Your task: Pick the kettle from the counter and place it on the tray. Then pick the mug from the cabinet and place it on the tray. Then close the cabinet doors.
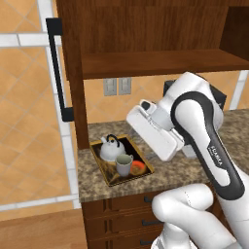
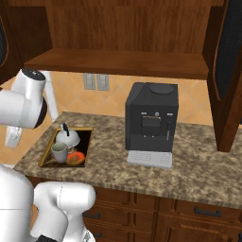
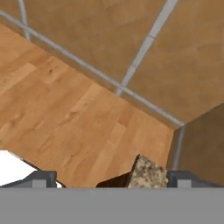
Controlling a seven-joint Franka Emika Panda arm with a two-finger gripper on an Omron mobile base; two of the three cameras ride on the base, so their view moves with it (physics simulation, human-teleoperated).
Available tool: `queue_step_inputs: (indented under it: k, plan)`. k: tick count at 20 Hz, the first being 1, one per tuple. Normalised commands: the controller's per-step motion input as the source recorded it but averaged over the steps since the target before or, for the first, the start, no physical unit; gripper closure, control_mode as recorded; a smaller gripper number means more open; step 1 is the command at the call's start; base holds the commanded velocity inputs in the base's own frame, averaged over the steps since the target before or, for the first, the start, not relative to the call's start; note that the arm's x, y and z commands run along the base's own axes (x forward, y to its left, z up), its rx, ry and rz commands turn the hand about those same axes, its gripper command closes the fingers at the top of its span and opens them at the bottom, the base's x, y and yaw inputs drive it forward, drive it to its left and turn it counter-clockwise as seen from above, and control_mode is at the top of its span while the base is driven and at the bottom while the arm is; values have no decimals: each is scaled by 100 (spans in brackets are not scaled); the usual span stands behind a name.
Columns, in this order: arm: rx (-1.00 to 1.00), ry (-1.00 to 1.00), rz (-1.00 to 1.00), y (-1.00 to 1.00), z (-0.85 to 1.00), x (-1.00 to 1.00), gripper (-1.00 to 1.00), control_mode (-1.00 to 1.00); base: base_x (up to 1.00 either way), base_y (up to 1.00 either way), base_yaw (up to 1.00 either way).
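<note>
1. The dark reddish-brown wooden wall cabinet (image 2: 118, 28) hangs above the gripper, its plain wooden shelf (image 2: 118, 64) bare where it shows.
2. Its two dark wood-framed cabinet doors stand swung out: the left door (image 1: 68, 73), with a long vertical black bar handle (image 1: 57, 68), is up and to the gripper's left; the right door (image 2: 229, 71) is well off to its right.
3. The speckled brown-grey granite-look counter (image 1: 194, 170) lies over dark wooden drawers (image 1: 116, 219); in the hand view a corner of the counter (image 3: 148, 173) sits between the fingertips, low in the picture.
4. A boxy black coffee machine (image 2: 150, 118) stands on the counter, well to the gripper's right.
5. The white arm's hand (image 1: 151, 129) is raised in front of the counter, nearer the robot than the tray and not touching it.
6. The gripper (image 3: 111, 178) has its two grey fingertips (image 3: 41, 178) spread wide apart with nothing between them but that counter corner; it looks down at light wooden floor (image 3: 65, 109) and orange tiled wall (image 3: 100, 30).
7. The shallow rectangular tray with a gold-brown rim (image 1: 103, 172) lies near the counter's left end, below and beyond the hand.
8. The squat silvery-white dome kettle with a thin black arched handle (image 1: 112, 149) sits on the tray's far half.
9. The small grey-beige cylindrical mug (image 1: 124, 165) stands on the tray in front of the kettle, just beside an orange-red spot (image 1: 138, 167).
</note>
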Motion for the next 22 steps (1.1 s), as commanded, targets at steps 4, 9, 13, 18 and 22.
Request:
queue_step_inputs:
  k: [4,9,13,18,22]
  plan:
    - [0,-20,15,46,36,-34,-100,-100,0,0,0]
    - [15,-15,1,24,43,-39,-100,-100,0,0,0]
    - [10,-38,0,14,43,-51,-100,-100,0,0,0]
    - [0,-62,0,28,53,-56,-100,-100,0,0,0]
    - [-2,-33,-1,50,54,-33,-100,-100,0,0,0]
